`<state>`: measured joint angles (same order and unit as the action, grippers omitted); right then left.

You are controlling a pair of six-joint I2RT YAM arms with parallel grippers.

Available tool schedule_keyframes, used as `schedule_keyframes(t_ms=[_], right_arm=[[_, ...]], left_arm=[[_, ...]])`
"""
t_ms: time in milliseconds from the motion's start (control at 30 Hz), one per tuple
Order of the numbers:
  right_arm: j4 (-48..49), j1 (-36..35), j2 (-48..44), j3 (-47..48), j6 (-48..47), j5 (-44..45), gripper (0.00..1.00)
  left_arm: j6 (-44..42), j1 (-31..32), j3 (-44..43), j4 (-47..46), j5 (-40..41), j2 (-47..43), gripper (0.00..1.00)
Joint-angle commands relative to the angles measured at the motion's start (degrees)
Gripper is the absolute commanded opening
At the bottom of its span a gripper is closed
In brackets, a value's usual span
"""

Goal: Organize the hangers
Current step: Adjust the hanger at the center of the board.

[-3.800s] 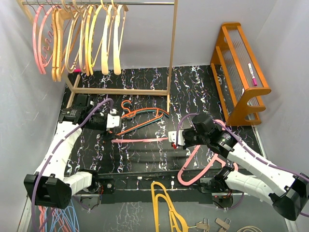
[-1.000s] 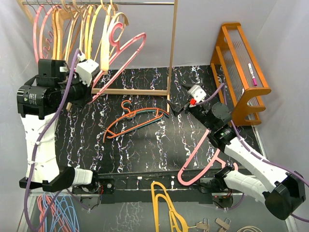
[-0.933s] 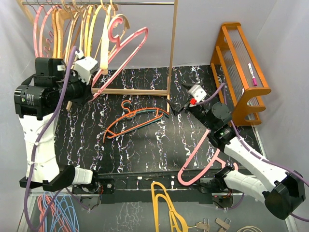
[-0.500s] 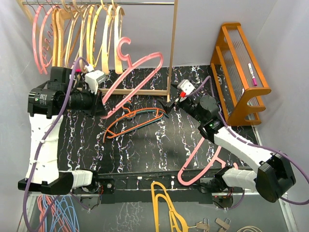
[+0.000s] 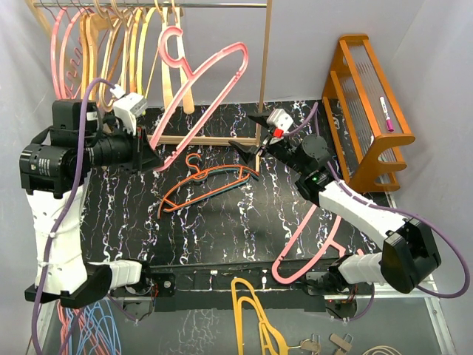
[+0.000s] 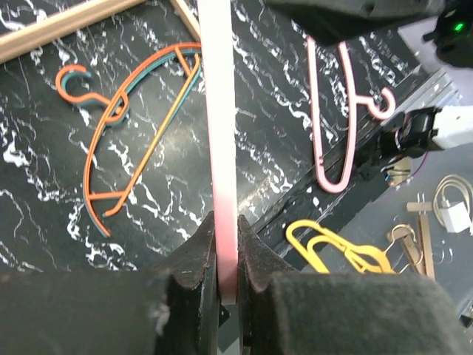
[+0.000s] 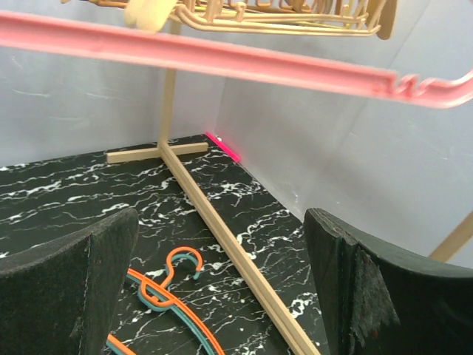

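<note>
- Up it has gone in the last half second: our left arm has lifted the pink hanger [image 6: 219, 111] higher. Its hook now sits just below the rail of the wooden rack [image 5: 264, 74], in front of the pale hangers there.
- Our left gripper [image 6: 227, 244] is clenched on that hanger's straight bar near one end, and the hanger slants up to the right.
- Our right gripper [image 5: 250, 133] has risen toward the rack's post. Its jaws are spread wide and grasp nothing, and in the wrist view the pink bar passes above them.
- We see the hung hangers [image 5: 111, 44], pink, tan and yellow, crowded at the rail's left end.
- An orange and teal pair [image 5: 214, 173] lies together on the black mat [image 5: 222, 222] between our arms.
- We see a second pink hanger [image 6: 315, 126] lying at the mat's front right, under our right arm.
</note>
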<state>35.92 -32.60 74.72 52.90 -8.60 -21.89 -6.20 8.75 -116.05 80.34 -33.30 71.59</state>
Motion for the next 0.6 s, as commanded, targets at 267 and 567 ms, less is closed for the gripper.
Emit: schedule_keyframes(t_ms=[267,567], right_arm=[[6.2,0.0,-4.9,-4.5,3.5,-1.5,0.98],[3.2,0.0,-7.8,-6.5,1.8,-0.7,0.98]], left_arm=[[10.6,0.2,-14.9,-15.6,12.9,11.7,0.00],[10.9,0.2,-12.5,-20.2,30.9,11.5,0.00]])
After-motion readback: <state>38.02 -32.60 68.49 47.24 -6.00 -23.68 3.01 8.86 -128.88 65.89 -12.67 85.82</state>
